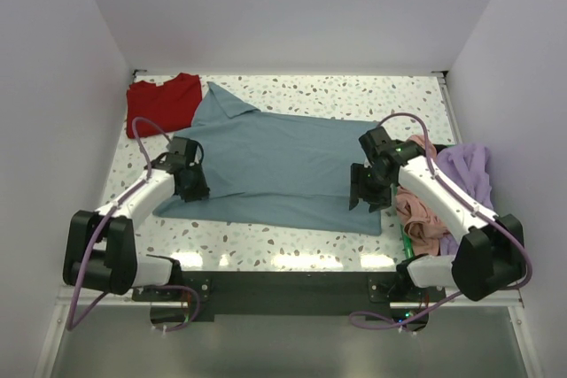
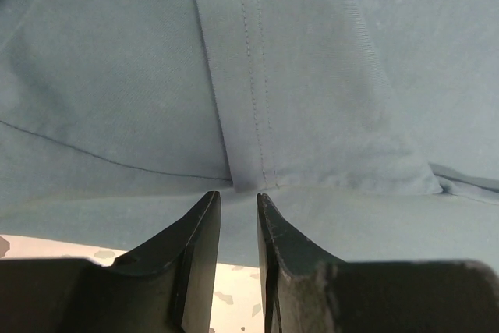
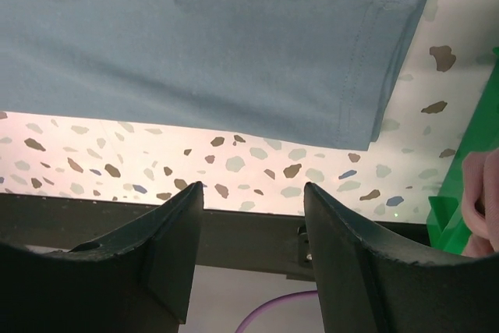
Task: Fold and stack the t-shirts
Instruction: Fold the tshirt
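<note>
A slate-blue t-shirt (image 1: 283, 165) lies spread flat across the middle of the table. My left gripper (image 1: 190, 185) is down on its left sleeve. In the left wrist view the left gripper (image 2: 238, 196) has its jaws only a narrow gap apart, tips at the end of the stitched sleeve hem (image 2: 253, 115), with no cloth in the gap. My right gripper (image 1: 365, 194) hovers over the shirt's right front corner. In its wrist view the right gripper (image 3: 253, 186) is part open and holds nothing, and the blue t-shirt's hem (image 3: 359, 76) lies beyond the tips. A red t-shirt (image 1: 159, 104) lies at the back left.
A salmon-pink t-shirt (image 1: 421, 214) and a lavender one (image 1: 469, 170) lie heaped at the right edge, under the right arm. A green object (image 1: 407, 245) sits beside the pink cloth, the same green object (image 3: 475, 122) showing at the right of the right wrist view. A black rail (image 1: 283, 285) runs along the table's front edge.
</note>
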Available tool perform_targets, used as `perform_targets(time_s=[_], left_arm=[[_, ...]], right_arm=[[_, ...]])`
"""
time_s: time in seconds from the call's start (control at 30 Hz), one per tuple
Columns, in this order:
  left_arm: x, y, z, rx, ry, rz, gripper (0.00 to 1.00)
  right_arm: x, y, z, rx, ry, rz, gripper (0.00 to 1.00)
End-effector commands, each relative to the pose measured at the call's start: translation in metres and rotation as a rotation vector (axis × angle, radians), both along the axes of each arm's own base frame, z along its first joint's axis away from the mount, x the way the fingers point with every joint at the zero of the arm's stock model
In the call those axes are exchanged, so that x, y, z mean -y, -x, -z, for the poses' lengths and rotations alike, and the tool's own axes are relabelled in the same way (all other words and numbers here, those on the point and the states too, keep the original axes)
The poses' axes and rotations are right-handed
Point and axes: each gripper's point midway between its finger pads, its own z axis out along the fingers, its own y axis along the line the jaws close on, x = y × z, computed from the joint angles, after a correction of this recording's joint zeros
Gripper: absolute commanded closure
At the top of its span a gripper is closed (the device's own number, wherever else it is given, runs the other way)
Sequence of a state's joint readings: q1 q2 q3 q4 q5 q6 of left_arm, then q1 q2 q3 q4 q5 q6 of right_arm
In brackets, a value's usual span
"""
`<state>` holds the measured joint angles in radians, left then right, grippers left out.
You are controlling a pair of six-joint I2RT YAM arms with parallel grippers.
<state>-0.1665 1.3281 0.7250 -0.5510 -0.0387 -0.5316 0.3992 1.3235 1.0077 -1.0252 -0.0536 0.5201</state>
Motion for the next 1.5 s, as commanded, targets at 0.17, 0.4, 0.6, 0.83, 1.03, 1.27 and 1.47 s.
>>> perform_targets(time_s=[0.17, 0.4, 0.6, 0.83, 1.03, 1.27, 1.47], left_arm=[[0.002, -0.014, 0.008, 0.028, -0.006, 0.008, 0.69], [0.004, -0.018, 0.015, 0.021, -0.003, 0.017, 0.69], [0.005, -0.013, 0.023, -0.002, 0.001, 0.025, 0.73], [0.010, -0.017, 0.015, 0.020, 0.031, 0.027, 0.94], [0.018, -0.028, -0.005, 0.061, 0.067, 0.042, 0.96], [0.028, -0.045, -0.022, 0.091, 0.095, 0.065, 1.00], [0.039, -0.058, -0.027, 0.111, 0.114, 0.091, 1.00]], right_arm=[[-0.005, 0.002, -0.011, 0.026, -0.038, 0.013, 0.42], [-0.003, 0.007, -0.011, 0.021, -0.033, 0.016, 0.42], [-0.001, 0.008, -0.012, 0.026, -0.030, 0.020, 0.42], [-0.001, 0.010, -0.011, 0.022, -0.029, 0.023, 0.42], [-0.001, 0.010, -0.010, 0.020, -0.029, 0.017, 0.42], [-0.003, 0.009, -0.009, 0.018, -0.032, 0.013, 0.42], [-0.003, 0.009, -0.007, 0.015, -0.031, 0.011, 0.42]])
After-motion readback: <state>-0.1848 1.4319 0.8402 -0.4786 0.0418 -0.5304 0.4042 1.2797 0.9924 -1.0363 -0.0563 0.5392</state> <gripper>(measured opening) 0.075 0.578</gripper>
